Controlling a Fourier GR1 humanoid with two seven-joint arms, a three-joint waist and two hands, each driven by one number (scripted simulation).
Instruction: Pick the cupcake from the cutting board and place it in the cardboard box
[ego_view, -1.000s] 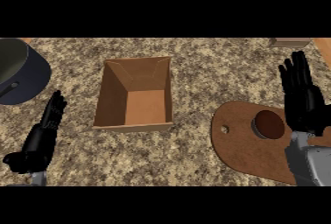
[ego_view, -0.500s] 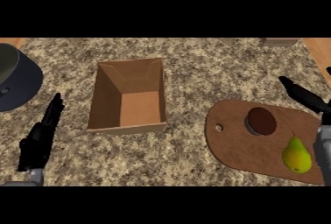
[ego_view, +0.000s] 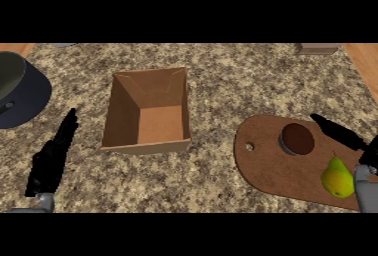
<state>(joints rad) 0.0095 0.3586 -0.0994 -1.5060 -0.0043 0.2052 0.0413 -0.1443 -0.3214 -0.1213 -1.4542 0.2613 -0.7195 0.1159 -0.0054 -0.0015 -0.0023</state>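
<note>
The cupcake (ego_view: 297, 139) sits on the board (ego_view: 273, 170), near its far edge, seen from above as a dark brown round in a pale wrapper; a pear (ego_view: 337, 177) lies beside it toward the near right, apart from it; the box (ego_view: 148, 111) stands open-topped to the left, well apart from the board, its floor bare, so nothing has gone in yet. The right hand (ego_view: 341, 134) reaches in from the right edge, fingers straight and holding nothing, tips just beside the cupcake, likely lining up a grasp; whether it touches I cannot tell. The left hand (ego_view: 52, 159) rests open on the counter left of the box, idle; a dark pan (ego_view: 21, 89) lies at the far left.
</note>
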